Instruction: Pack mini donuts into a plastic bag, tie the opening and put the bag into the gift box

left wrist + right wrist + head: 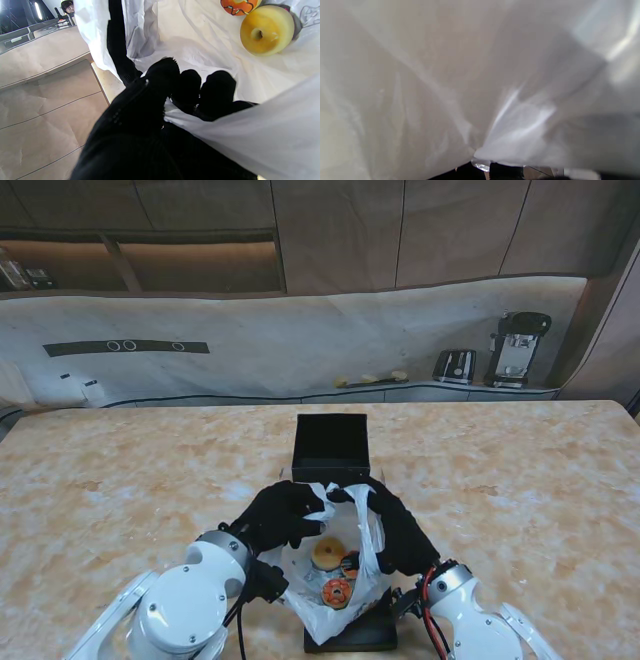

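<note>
Both black-gloved hands, left hand [278,515] and right hand [398,532], pinch the thin, crinkled white bag [335,605] holding round ring donuts [328,554]. At 12 o'clock stands a matte black box [331,448]; the right wrist view shows only blurred plastic.

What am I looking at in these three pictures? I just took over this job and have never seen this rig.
This is a two-armed robot with black-gloved five-finger hands. The wide picture comes from a camera on its stand, looking down at a marble-patterned table. The other two come from cameras on the wrists, looking along the fingers.

In the stand view, the left hand and right hand each grip an edge of a white plastic bag, holding its mouth open. Inside lie mini donuts: a yellow donut and an orange donut. A black box stands just beyond the bag, farther from me.

The left wrist view shows the fingers pinching the bag, with the yellow donut inside. The right wrist view is almost all blurred plastic, so little can be read there.
</note>
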